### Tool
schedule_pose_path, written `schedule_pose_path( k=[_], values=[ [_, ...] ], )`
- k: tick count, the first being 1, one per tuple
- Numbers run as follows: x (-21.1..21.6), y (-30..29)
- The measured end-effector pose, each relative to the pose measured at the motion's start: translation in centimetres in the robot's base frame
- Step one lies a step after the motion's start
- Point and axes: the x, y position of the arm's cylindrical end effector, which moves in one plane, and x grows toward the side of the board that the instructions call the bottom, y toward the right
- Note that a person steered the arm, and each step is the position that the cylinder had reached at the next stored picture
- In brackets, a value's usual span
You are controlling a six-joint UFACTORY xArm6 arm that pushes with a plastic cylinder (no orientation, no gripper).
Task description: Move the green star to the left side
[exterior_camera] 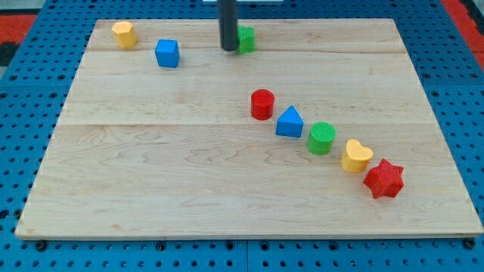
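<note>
The green star (246,39) sits near the view's top, a little right of centre, partly hidden behind my rod. My tip (228,49) rests on the wooden board just to the left of the green star, touching or nearly touching it. The blue cube (167,53) and the yellow block (124,34) lie further to the view's left along the top.
A diagonal row runs from the centre to the lower right: red cylinder (262,103), blue triangle (289,122), green cylinder (321,137), yellow heart (355,156), red star (384,179). The wooden board (151,189) lies on a blue pegboard.
</note>
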Motion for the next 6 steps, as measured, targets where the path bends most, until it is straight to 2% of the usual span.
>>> schedule_pose_path(
  k=[1,2,3,4,5,6],
  values=[
    [1.0,1.3],
    [1.8,5.0],
    [0.3,12.3],
    [-1.5,8.8],
    [-3.0,7.9],
    [-3.0,2.0]
  ],
)
